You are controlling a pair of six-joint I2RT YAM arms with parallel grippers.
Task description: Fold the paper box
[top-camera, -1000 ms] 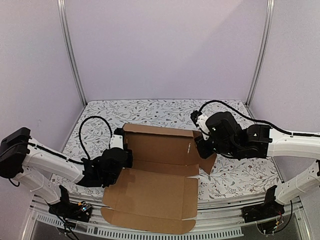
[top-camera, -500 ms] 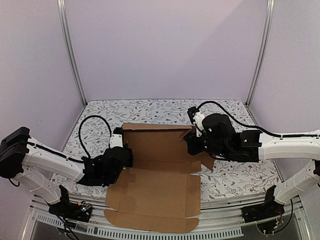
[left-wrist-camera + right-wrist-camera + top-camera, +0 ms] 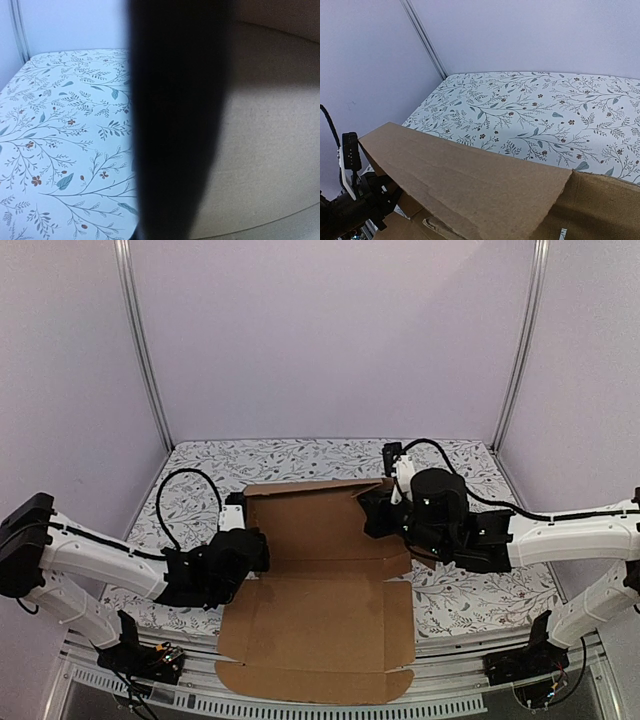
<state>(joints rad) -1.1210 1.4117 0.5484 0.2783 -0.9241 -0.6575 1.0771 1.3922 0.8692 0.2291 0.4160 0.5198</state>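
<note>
I see the paper box (image 3: 320, 615) lying mid-tabletop (image 3: 300, 455) between my two arms, its large front panel flat and reaching past the near edge, its rear panel tilted up along the crease. My left hand (image 3: 250, 548) sits against the box's left edge by that crease, jaws closed narrow. On its wrist camera a dark finger (image 3: 175, 125) fills the middle, with cardboard on its right and floral tabletop on its left, and I cannot tell whether it pinches the sheet. My right hand (image 3: 373, 512) is at the raised panel's right rear corner, jaws fully closed; its wrist camera shows the raised cardboard edge close below, with the tabletop beyond
</note>
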